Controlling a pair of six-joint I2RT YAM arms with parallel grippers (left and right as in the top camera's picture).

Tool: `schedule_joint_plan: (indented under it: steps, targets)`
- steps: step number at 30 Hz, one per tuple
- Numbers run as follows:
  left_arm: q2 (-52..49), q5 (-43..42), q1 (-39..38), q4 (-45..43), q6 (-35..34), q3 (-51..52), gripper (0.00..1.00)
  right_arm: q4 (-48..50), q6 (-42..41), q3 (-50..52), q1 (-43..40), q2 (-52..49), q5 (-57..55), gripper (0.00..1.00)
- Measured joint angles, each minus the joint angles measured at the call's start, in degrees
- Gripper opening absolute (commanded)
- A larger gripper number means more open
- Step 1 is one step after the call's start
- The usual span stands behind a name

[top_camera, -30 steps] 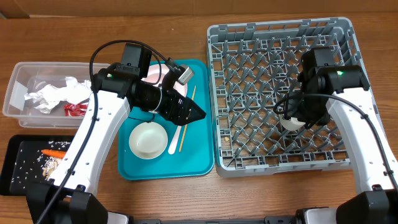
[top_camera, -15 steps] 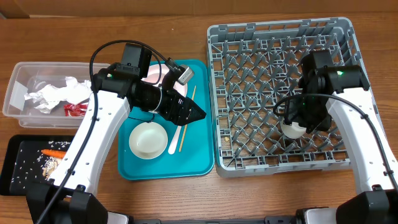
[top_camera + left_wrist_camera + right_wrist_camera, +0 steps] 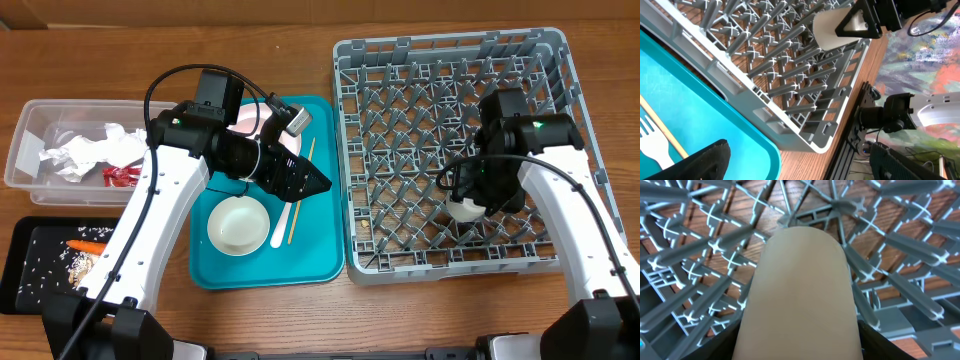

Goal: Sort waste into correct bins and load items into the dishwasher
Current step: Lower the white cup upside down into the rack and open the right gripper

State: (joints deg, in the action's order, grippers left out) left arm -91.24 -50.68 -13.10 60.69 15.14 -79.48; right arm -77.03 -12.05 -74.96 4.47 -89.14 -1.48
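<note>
Showing one white cup, one bowl, one fork, one rack.

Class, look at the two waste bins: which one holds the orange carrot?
The shallow black tray, with the carrot among rice grains; the clear tub instead holds crumpled napkins and a red wrapper.

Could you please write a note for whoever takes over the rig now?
Left gripper: open, over the teal tray.
Right gripper: shut on the small white cup, at the grey dish rack.
Done: napkins and red wrapper in the clear tub; carrot and rice in the black tray.
To do: set cup down; load bowl, pink plate, fork, chopstick from the teal tray.
</note>
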Motion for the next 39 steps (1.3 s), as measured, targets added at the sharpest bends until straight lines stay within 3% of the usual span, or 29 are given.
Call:
schedule_joint_plan:
  steps: [9,14,27,32,33,37,39]
  targets:
    - [0.0,0.0,0.0,0.0,0.0,0.0,0.95,0.9,-0.8,2.6,0.0,0.0,0.2,0.09]
    - [0.0,0.0,0.0,0.0,0.0,0.0,0.95,0.9,-1.0,2.6,0.0,0.0,0.2,0.04]
    - [0.0,0.0,0.0,0.6,0.0,0.0,0.95,-0.5,-1.2,2.8,0.0,0.0,0.2,0.04]
    - [0.0,0.0,0.0,0.7,0.0,0.0,0.96,-1.1,-1.2,2.8,0.0,0.0,1.1,0.50]
    - [0.0,0.0,0.0,0.7,0.0,0.0,0.96,-1.1,-1.2,2.8,0.0,0.0,1.2,0.53]
    - [0.0,0.0,0.0,0.7,0.0,0.0,0.96,-1.0,-1.4,2.8,0.0,0.0,1.3,0.87]
    - [0.0,0.0,0.0,0.7,0.0,0.0,0.96,-1.0,-1.1,2.8,0.0,0.0,1.3,0.90]
